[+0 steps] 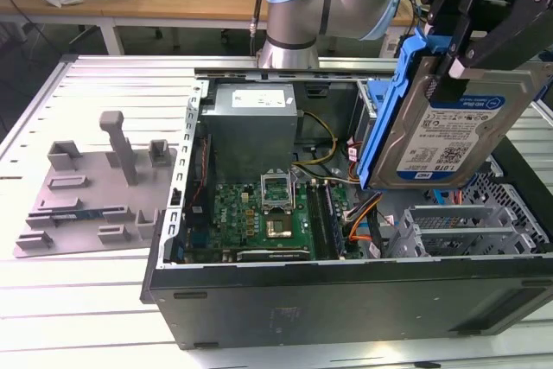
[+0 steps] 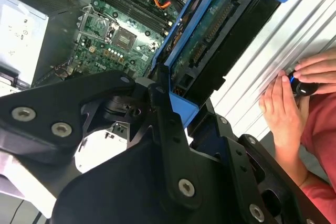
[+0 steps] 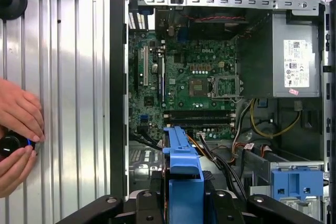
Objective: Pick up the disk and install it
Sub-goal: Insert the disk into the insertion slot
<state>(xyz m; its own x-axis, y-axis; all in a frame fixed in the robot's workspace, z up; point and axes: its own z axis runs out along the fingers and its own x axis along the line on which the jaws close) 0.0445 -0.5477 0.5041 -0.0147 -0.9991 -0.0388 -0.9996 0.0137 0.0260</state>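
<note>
Slatted metal table (image 1: 69, 317) carries an open computer case (image 1: 346, 300), lying flat. Inside it are a green motherboard (image 1: 251, 213) and a grey power-supply box (image 1: 255, 114) at the far end. The disk (image 1: 441, 140), framed by its blue carrier rail, hangs on edge over the case's drive-bay end, at the exterior view's right. Gripper (image 1: 462, 62) pinches the disk's upper end. A person's hand (image 3: 18, 135) rests on the table beside the case.

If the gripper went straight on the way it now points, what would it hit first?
The gripper points down into the open case, and the disk it holds leads. The disk would probably meet the orange cables beside the drive cage first, though depth is hard to judge.
</note>
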